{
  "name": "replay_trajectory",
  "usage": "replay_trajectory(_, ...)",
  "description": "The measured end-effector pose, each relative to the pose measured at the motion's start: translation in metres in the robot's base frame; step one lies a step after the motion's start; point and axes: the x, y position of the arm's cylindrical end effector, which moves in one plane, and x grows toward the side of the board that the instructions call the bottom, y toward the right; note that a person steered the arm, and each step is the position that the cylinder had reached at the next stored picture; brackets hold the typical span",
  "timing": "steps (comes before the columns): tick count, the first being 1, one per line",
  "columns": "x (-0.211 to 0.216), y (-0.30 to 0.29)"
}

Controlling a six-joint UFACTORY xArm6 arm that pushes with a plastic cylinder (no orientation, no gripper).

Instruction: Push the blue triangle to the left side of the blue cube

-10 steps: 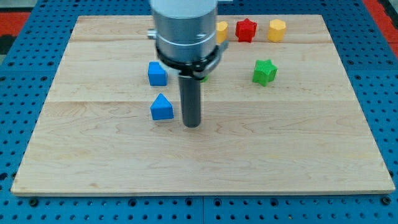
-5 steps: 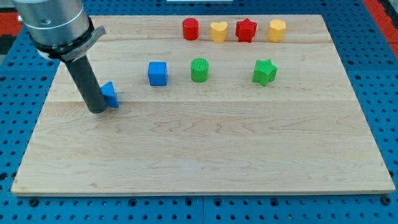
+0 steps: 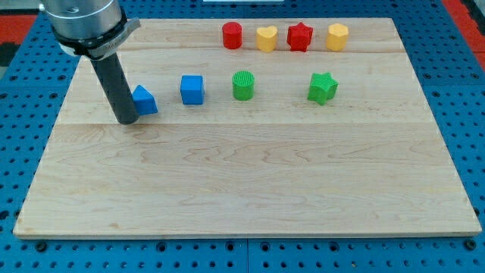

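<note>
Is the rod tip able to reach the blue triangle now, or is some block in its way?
Probably yes. My tip already stands at the blue triangle, on its left side in the view, seemingly touching it. No block lies between them; the blue cube sits apart, to the triangle's right.

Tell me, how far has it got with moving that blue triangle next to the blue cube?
Nearly done, it seems. The blue triangle already sits on the view's left of the blue cube, roughly level with it, a small gap between. My tip rests against the triangle's left side. What is left: perhaps a slight nudge closer, then backing away.
</note>
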Motion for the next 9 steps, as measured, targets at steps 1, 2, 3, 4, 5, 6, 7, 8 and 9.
replay_trajectory(1, -0.015, -0.002)
replay_trajectory(2, -0.019, -0.002)
replay_trajectory(3, -0.009, 0.025)
replay_trajectory(4, -0.007, 0.043)
replay_trajectory(5, -0.007, 0.042)
replay_trajectory(6, -0.007, 0.041)
replay_trajectory(7, -0.010, 0.040)
replay_trajectory(8, -0.020, 0.039)
replay_trajectory(9, -0.022, 0.038)
